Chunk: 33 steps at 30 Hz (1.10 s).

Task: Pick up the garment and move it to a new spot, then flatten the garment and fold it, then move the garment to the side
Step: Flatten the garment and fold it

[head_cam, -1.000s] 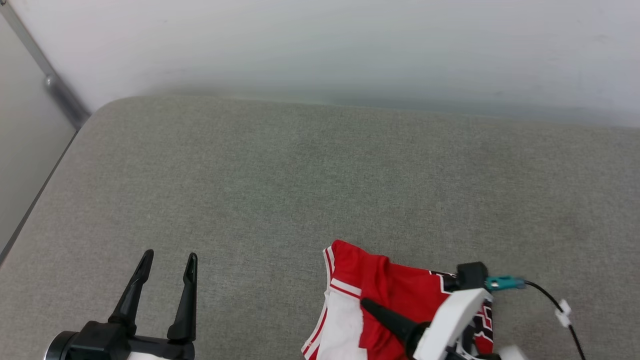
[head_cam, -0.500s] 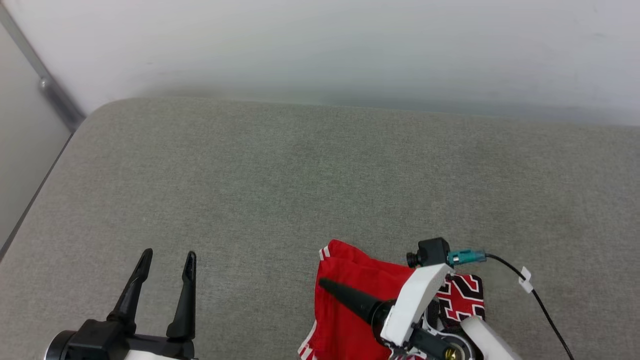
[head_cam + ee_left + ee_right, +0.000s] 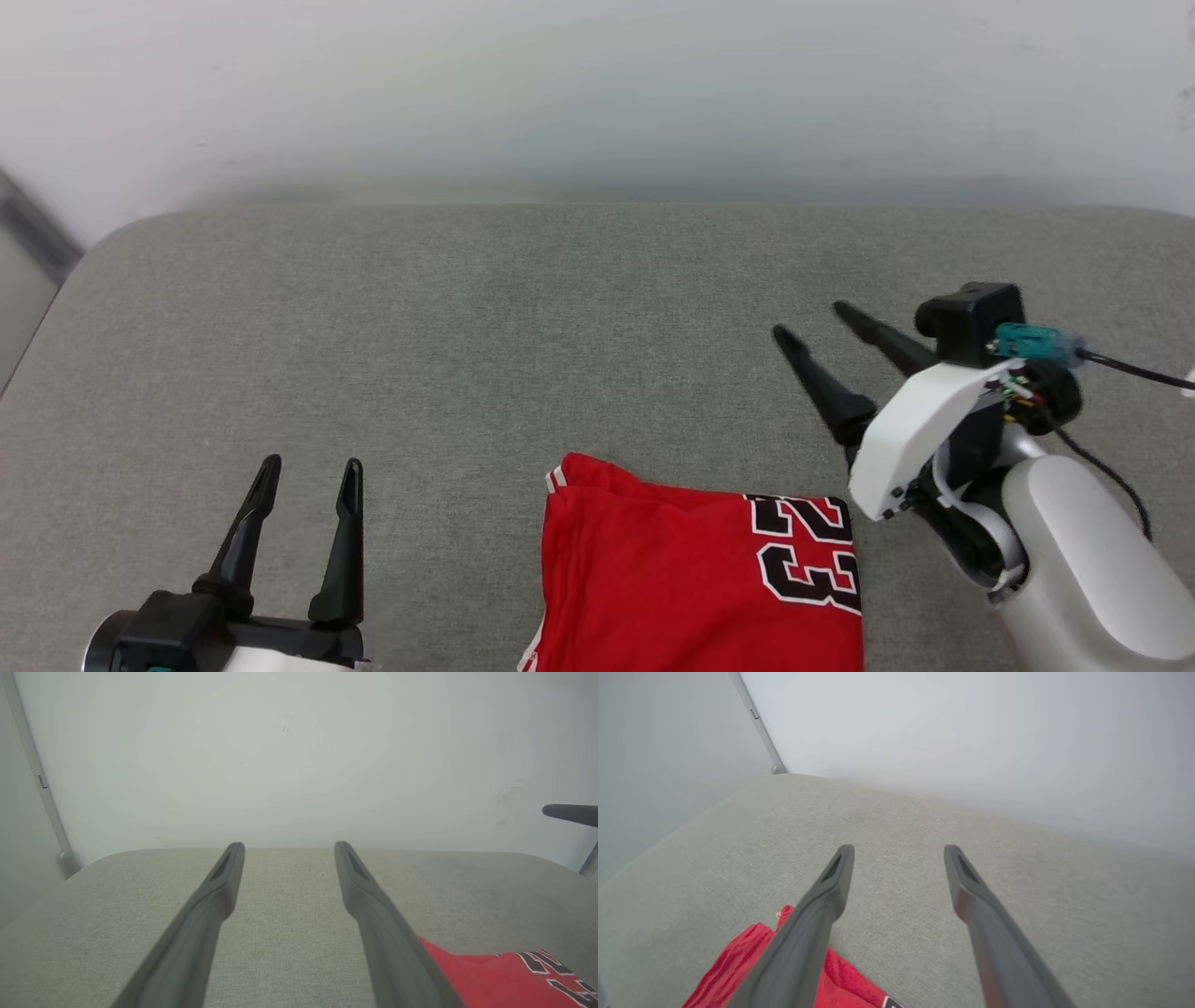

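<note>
head view looks down from the near side onto the grey fabric surface (image 3: 467, 327); both wrist views sit low, facing the far wall (image 3: 299, 742); all share the garment (image 3: 691, 579)

Printed on the red garment (image 3: 672, 579), near its right edge: a big black "23" (image 3: 808, 551) with white outlines. In the left wrist view, just bits of black marks there, too cut off to read.

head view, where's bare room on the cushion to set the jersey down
Widest: grey cushion between the wall and the red jersey, spanning left gripper to right gripper. Narrower strip between left gripper and jersey. Crowded lower right, around jersey and right gripper.
</note>
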Motion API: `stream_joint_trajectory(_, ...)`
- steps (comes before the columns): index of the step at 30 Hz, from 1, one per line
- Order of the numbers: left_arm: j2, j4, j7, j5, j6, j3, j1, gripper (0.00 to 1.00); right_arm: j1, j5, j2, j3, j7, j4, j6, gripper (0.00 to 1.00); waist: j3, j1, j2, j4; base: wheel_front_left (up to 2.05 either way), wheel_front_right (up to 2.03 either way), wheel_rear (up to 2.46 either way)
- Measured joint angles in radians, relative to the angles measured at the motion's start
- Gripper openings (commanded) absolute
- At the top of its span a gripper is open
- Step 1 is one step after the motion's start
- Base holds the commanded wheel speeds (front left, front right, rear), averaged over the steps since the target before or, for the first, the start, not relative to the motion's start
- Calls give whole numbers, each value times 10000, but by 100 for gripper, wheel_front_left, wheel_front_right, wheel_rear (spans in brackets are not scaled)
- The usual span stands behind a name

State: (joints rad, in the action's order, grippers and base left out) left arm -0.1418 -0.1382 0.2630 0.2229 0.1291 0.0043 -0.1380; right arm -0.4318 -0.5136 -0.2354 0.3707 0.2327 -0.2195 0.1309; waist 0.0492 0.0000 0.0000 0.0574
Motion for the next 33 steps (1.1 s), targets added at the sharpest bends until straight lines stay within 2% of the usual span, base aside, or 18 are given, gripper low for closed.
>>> stream_joint_trajectory(7,36,-2,0,0,0,-96,54,100,802,1528,-731,-1197,-1390,1406,0,100,96,0,0,-269,0,0,0)
stream_joint_trajectory(12,79,8,0,27,0,-278,169,100,1916,2437,-792,-2460,-2029,2100,0,100,181,0,0,-385,0,0,0)
stream_joint_trajectory(14,104,13,0,27,2,-309,184,100,2384,2437,-573,-3101,-2253,2395,0,100,181,0,0,-404,0,0,0)
stream_joint_trajectory(15,115,31,0,29,0,-374,184,100,3071,2500,-127,-3877,-2533,2926,0,100,177,0,0,-412,0,0,0)
stream_joint_trajectory(17,123,36,0,31,0,-424,181,100,3529,2798,73,-4148,-2767,3292,0,100,176,0,0,-421,0,0,0)
stream_joint_trajectory(24,171,12,0,119,0,-497,134,100,4776,3402,997,-4326,-3112,4059,0,100,179,-1,0,-485,0,0,0)
stream_joint_trajectory(33,109,75,0,71,0,-635,30,100,5059,3670,1317,-4249,-3141,4017,0,100,74,0,0,-489,0,0,0)
